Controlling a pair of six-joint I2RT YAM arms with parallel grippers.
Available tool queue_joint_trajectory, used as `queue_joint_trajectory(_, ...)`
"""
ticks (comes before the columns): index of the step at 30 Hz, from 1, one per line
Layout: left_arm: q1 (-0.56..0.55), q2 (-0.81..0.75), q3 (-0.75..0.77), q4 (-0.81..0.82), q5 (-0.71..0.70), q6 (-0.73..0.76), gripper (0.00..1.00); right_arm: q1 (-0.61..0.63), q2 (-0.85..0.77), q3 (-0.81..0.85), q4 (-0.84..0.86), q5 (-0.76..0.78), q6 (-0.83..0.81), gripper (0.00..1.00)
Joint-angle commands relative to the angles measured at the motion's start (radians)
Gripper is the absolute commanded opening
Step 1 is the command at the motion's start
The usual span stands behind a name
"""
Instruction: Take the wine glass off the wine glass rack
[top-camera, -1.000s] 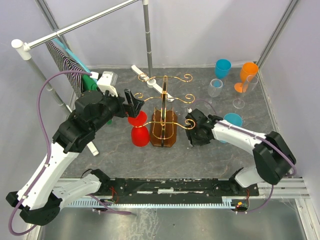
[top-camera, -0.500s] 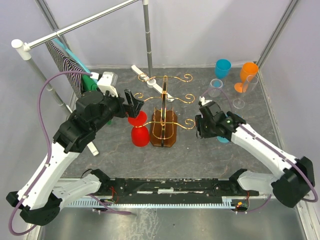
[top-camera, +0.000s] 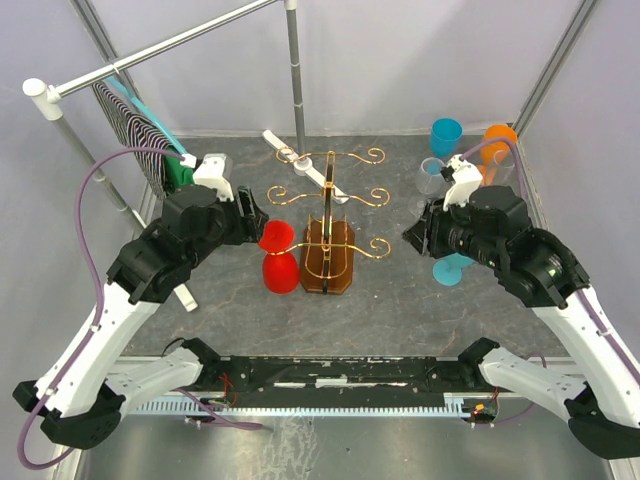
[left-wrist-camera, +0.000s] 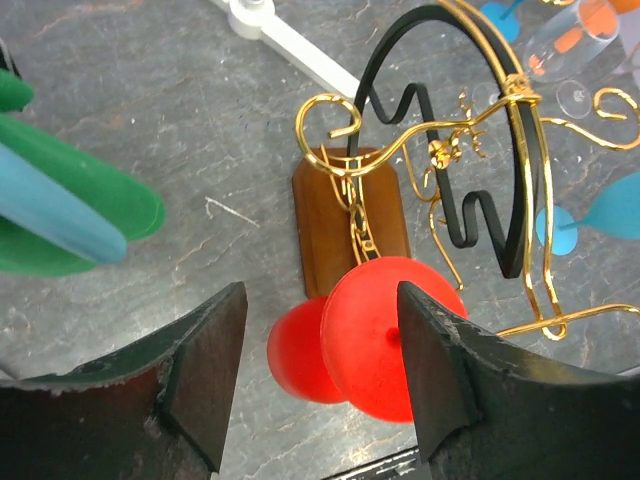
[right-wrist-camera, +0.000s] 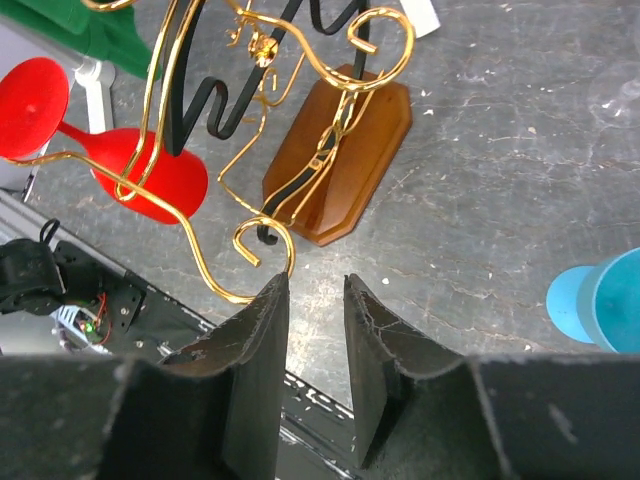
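Wine glass (top-camera: 278, 256), red, hangs upside down with its stem caught in a low scroll arm of the wine glass rack (top-camera: 329, 212), just beyond the tips of the left fingers (left-wrist-camera: 200, 370). Those fingers are spread wide and hold nothing; the glass's round foot sits ahead of them, close to one finger, and I cannot tell whether it touches. The right fingers (right-wrist-camera: 255, 380) stand narrowly apart with nothing between them, to the right of the rack's opposite scroll curl. A blue glass (right-wrist-camera: 600, 300) stands on the desk (top-camera: 400, 310) beside them.
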Motion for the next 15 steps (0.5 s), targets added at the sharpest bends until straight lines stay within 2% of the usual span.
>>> queue_joint_trajectory(1, 0.002, -0.002, 0.065, -0.068, -0.047, -0.082, 0.67, 0.005, 0.005, 0.031, -0.011, -0.073, -0.022, 0.36)
queue_joint_trajectory(5, 0.003, 0.012, 0.097, -0.124, -0.036, -0.098, 0.64, 0.005, -0.002, 0.029, -0.006, -0.085, -0.026, 0.36)
queue_joint_trajectory(8, 0.003, 0.008, 0.073, -0.135, -0.013, -0.106, 0.67, 0.006, -0.019, 0.025, -0.008, -0.083, -0.037, 0.36)
queue_joint_trajectory(15, 0.003, -0.008, -0.015, -0.070, 0.084, -0.164, 0.69, 0.005, -0.063, 0.025, -0.020, -0.064, -0.041, 0.36)
